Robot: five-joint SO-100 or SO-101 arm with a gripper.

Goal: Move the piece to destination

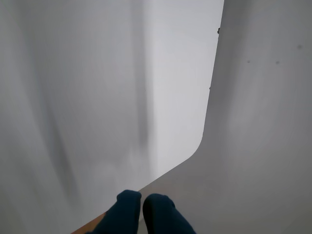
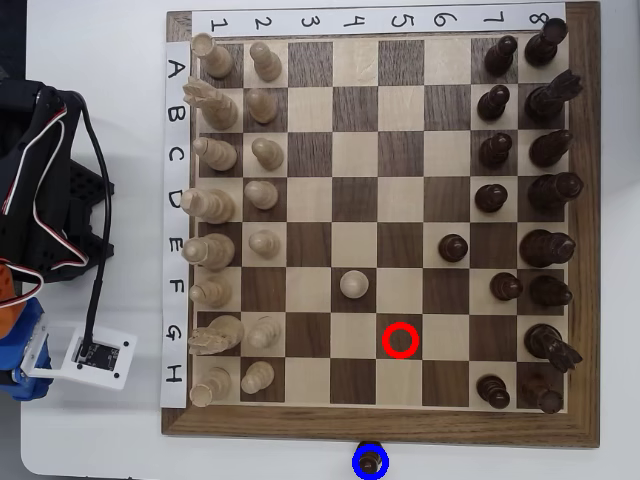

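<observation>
In the overhead view a small dark-brown pawn, the piece (image 2: 371, 461), stands inside the blue ring, the destination (image 2: 358, 470), on the white table just below the board's bottom edge. My gripper (image 1: 142, 202) shows in both views. Its two dark-blue fingertips (image 1: 127, 201) are pressed together with nothing between them, over a rounded corner of the white table (image 1: 253, 146). The arm (image 2: 45, 170) sits folded to the left of the board, far from the pawn.
The chessboard (image 2: 185, 425) carries cream pieces along its left columns and dark pieces on the right. A red ring (image 2: 385, 340) marks a bare dark square. One cream pawn (image 2: 352, 284) and one dark pawn (image 2: 453, 247) stand mid-board. A white camera module (image 2: 90, 352) lies left of the board.
</observation>
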